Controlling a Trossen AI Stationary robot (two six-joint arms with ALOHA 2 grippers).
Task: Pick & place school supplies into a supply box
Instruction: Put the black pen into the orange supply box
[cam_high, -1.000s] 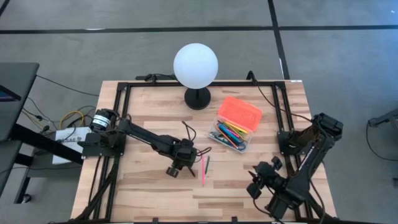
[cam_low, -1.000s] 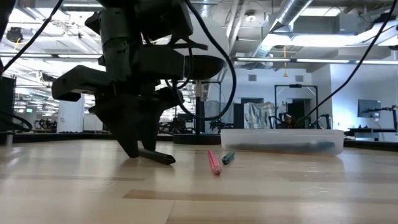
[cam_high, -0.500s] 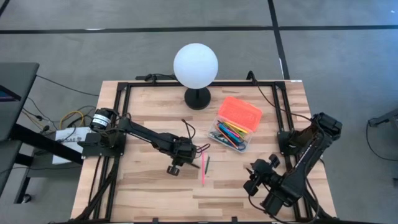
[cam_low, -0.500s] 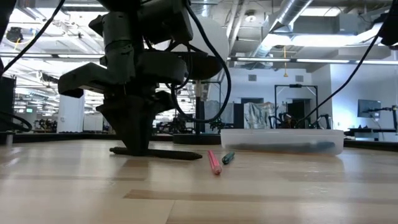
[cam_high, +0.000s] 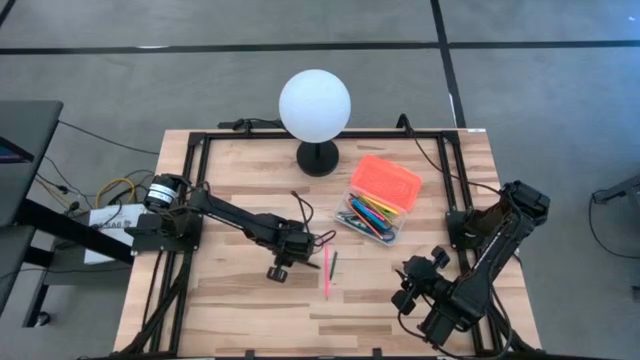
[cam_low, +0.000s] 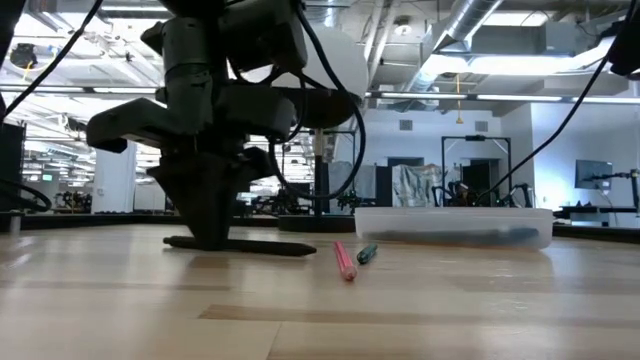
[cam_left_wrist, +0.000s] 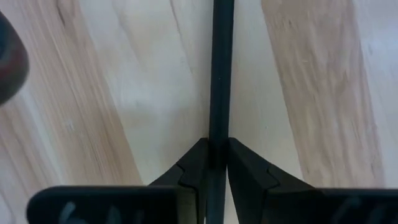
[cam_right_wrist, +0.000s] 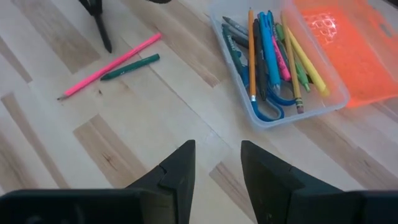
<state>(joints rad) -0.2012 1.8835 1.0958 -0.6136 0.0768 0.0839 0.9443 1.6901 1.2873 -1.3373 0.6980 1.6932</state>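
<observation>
A black pen (cam_left_wrist: 221, 74) lies on the wooden table, and my left gripper (cam_left_wrist: 217, 158) stands over it, pointing down, shut on it. The low view shows the same pen (cam_low: 255, 246) stretched level under the left gripper (cam_low: 215, 232). A pink pen (cam_high: 325, 268) and a green pen (cam_high: 334, 263) lie side by side just right of it. The clear supply box (cam_high: 378, 215) holds several pens and blue-handled scissors, its orange lid (cam_high: 385, 182) lying beside it. My right gripper (cam_right_wrist: 217, 158) hangs open above the table's near right part. My left gripper pinches the black pen's shaft (cam_left_wrist: 220, 134) between its two fingers (cam_left_wrist: 245, 168), nearer one end than the middle. The fingers come from above, pointing down, and lie across the pen. The pen lies level along the tabletop (cam_low: 290, 248).
A white globe lamp (cam_high: 315, 105) on a black foot stands at the far middle of the table. A black metal frame (cam_high: 190, 180) runs along the table's edges. Bare wood lies between the pens and the near edge.
My left gripper has shut on the black pen, rolling its wrist a little while staying in place. The pen has swung round on the table and now shows at full length in the low view.
</observation>
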